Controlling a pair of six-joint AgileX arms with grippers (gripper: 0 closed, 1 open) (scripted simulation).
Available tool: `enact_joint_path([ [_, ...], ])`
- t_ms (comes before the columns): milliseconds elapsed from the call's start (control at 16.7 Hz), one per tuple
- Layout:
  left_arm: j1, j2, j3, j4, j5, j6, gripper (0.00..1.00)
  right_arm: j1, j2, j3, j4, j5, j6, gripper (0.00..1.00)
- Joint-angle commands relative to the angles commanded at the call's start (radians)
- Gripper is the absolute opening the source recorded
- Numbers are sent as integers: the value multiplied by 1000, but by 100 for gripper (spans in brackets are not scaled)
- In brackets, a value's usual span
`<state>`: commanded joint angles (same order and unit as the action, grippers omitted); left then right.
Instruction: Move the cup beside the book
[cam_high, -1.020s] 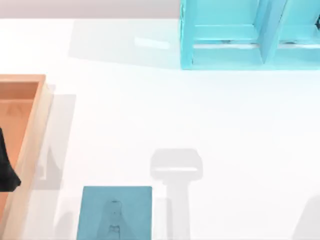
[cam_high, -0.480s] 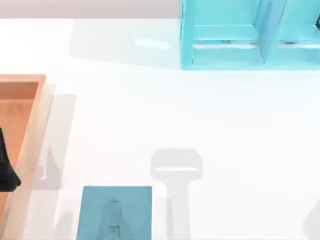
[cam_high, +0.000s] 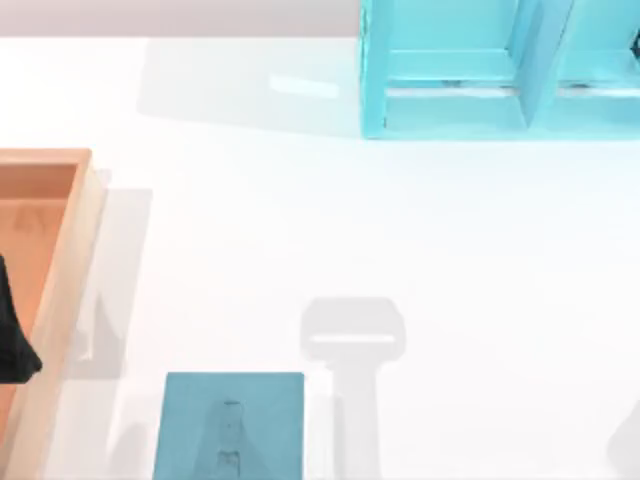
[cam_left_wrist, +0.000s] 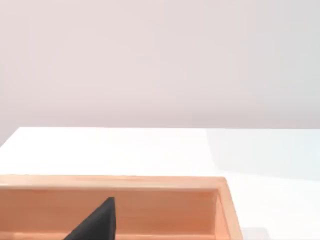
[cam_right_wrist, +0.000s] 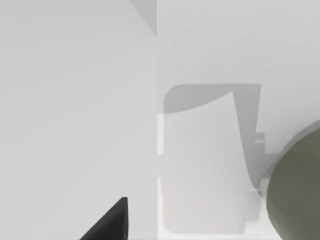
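The teal-blue book lies flat at the table's front edge, left of the middle, with a faint grey figure on its cover. In the right wrist view, part of the olive-grey cup shows as a rounded shape on the white table. A dark part of my right gripper shows there too, well apart from the cup. My left gripper is a dark shape at the far left, over the orange tray. The left wrist view shows the left gripper against the tray's inner wall.
A light cyan shelf unit stands at the back right. The orange wooden tray takes up the table's left edge. A grey shadow falls on the white table just right of the book. Another shadow sits in the front right corner.
The grey shadow in the top view's front right corner has drawn back slightly to the right. The book, tray, shelf and left arm have not moved.
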<state>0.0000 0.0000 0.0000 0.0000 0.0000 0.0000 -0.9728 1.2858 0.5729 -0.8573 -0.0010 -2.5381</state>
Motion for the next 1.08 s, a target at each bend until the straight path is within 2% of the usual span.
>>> enact_joint_path([
  [600,0,0,0,0,0,0,100,0,0,0,0,0,0,2],
  [1080,0,0,0,0,0,0,100,0,0,0,0,0,0,0],
])
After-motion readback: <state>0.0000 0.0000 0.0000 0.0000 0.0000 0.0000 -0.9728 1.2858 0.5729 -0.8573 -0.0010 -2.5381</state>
